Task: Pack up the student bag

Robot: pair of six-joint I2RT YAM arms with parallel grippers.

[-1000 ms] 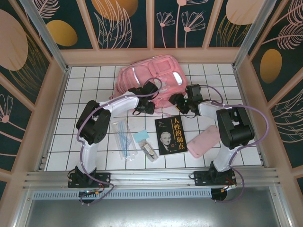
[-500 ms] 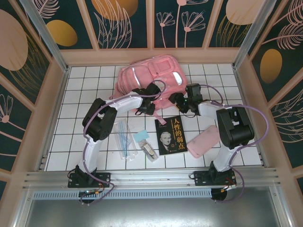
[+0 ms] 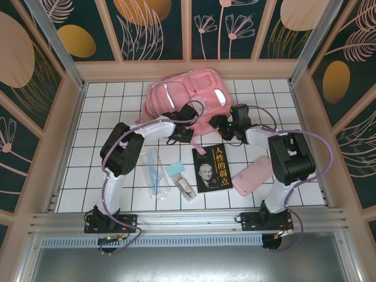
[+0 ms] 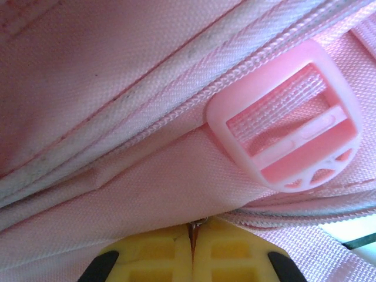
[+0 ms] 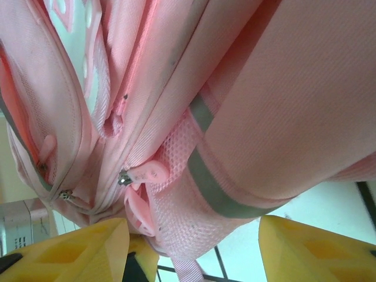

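Against the student bag point(image 3: 188, 94), the left end effector point(image 4: 191, 238) sits closed.

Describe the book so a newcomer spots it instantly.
Find the big pink backpack far back on the table. Just nearer lies the book, between a clear packet and a flat pink pouch. It alone is black, with a man's portrait and gold-yellow characters.

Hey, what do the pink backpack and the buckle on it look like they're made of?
Student bag: woven synthetic fabric, likely nylon or polyester, matte; a fine weave and stitched seams show. Buckle: moulded plastic, smooth translucent pink; ribbed webbing shows through it. Grey stripe: possibly sewn-on reflective tape.
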